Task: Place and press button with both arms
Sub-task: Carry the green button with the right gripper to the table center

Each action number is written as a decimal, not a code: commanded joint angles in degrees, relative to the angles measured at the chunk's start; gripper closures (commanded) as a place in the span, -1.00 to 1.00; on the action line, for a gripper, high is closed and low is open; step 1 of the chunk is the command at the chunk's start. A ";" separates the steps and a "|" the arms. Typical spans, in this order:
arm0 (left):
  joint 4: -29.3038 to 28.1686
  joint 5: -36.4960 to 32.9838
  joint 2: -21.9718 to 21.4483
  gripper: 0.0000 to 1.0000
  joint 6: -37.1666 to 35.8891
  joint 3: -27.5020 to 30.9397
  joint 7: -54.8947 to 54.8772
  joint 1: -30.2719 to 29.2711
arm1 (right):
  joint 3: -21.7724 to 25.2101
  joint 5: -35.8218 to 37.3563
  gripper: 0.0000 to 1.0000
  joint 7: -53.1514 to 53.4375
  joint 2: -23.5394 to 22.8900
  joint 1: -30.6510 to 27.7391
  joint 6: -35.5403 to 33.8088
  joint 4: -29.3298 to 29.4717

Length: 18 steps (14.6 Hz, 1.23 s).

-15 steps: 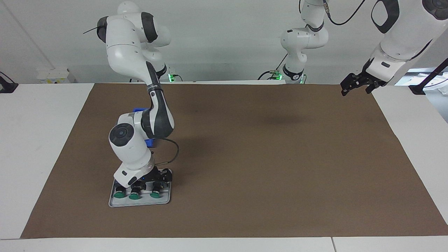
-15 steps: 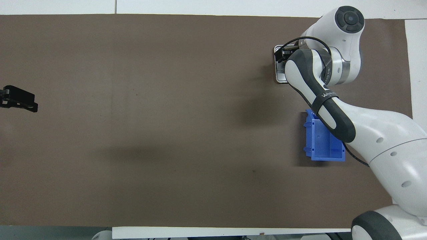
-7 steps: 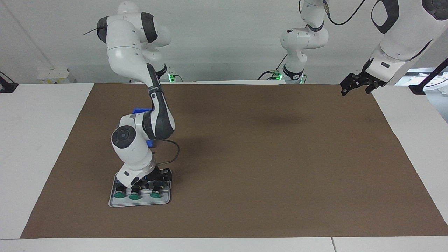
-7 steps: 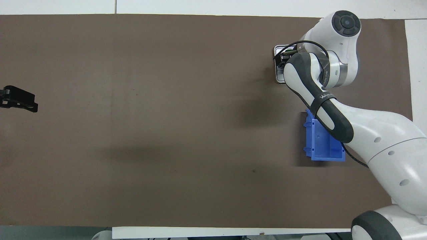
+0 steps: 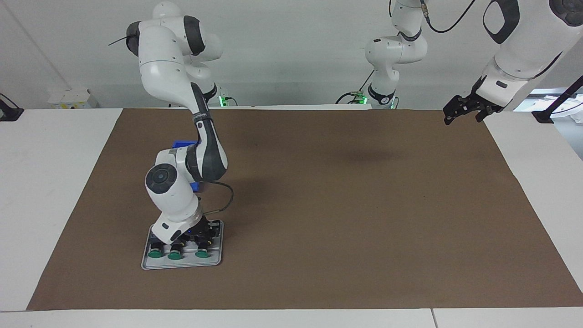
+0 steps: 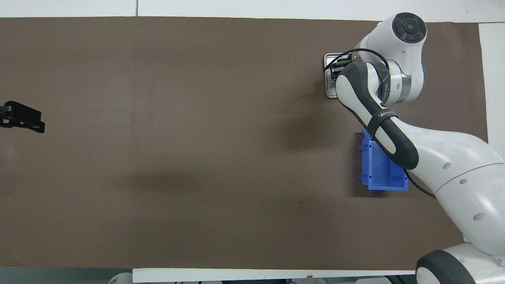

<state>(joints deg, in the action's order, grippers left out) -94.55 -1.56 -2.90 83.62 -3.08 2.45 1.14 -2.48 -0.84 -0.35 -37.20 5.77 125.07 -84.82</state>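
Right now I see the right tool (image 5: 199, 238) down in the small grey tray (image 5: 217, 260), low among three green-capped buttons. Its fingers are narrowed in around the black body of the button (image 5: 202, 252) at the row's end toward the left arm's side, but I cannot tell whether they actually clamp it. The other two buttons (image 5: 165, 254) sit beside it in a row, caps turned away from the robots. From overhead the right arm hides nearly all of the tray, only a corner (image 6: 328, 59) shows.

Left tool (image 5: 464, 110) hangs open in the air over the brown mat's edge at the left arm's end of the tabletop, holding nothing; that arm waits.

Tray is flat, rounded corners, dull metal look. Caps are round, glossy green, on black collars. Mat (image 5: 346, 205) is matte brown paper over a white tabletop. A blue plastic bin (image 6: 380, 169), open-topped, boxy, stands nearer the robots than the tray, partly under the right arm.

Right arm is reached well out and folded steeply down, wrist almost vertical over the tray, black cable looping off it.
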 commanded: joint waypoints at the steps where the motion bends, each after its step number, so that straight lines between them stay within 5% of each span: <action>1: -0.64 -0.90 -0.88 -0.99 -0.21 0.18 -0.52 0.44 | -0.42 -0.65 1.00 -0.80 3.61 0.03 -6.40 0.97; 9: -0.64 -0.90 -0.88 -0.99 -0.21 0.18 -0.61 0.44 | -0.42 -1.10 0.99 23.60 14.52 12.05 -23.19 0.26; 18: -0.64 -0.90 -0.88 -0.99 0.31 0.44 -0.69 -0.26 | -0.51 -0.92 1.00 66.56 13.30 28.49 -21.02 -1.58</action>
<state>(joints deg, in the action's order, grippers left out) -94.55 -1.56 -2.90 83.63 -3.03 2.41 1.09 -3.17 -1.35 58.90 -23.11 32.28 101.95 -85.39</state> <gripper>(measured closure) 0.000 0.581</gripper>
